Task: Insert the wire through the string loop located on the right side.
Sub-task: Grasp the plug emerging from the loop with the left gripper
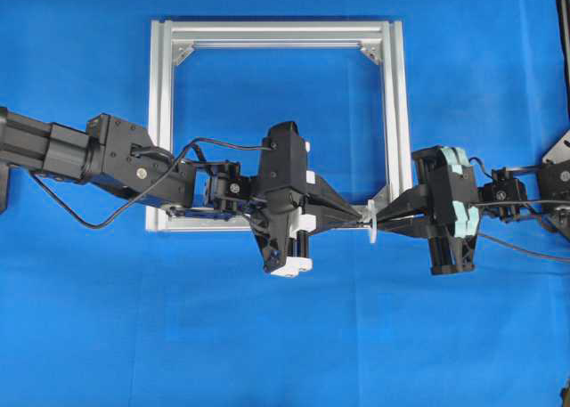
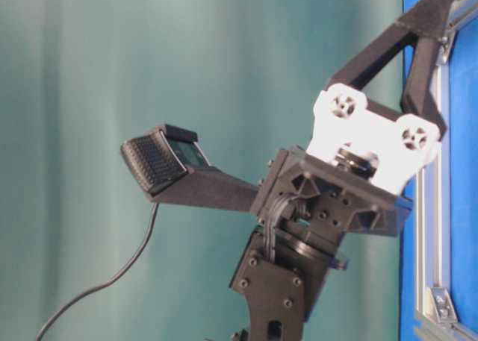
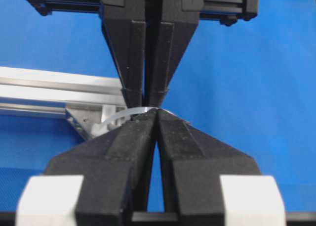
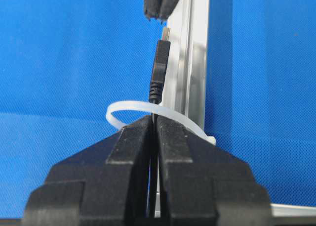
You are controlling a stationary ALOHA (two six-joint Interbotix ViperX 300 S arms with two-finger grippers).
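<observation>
In the right wrist view my right gripper point(image 4: 154, 118) is shut on the thin black wire point(image 4: 155, 116). Its dark plug point(image 4: 160, 63) sticks out past the fingertips along the frame's bottom bar. The white string loop point(image 4: 129, 106) arches over the fingertips, and its band crosses in front of the wire just behind the plug. My left gripper point(image 3: 157, 111) is shut, tip to tip with the right one; I see nothing between its fingers. Its tips point(image 4: 161, 8) sit just beyond the plug's end. Overhead, both grippers point(image 1: 361, 216) point(image 1: 380, 222) meet at the loop point(image 1: 371, 231).
The square silver aluminium frame point(image 1: 396, 113) lies flat on the blue cloth, with triangular corner brackets point(image 1: 370, 51) inside it. The left arm crosses the frame's bottom bar point(image 1: 191, 222). The table-level view shows the left arm's wrist and the frame's bar point(image 2: 433, 229).
</observation>
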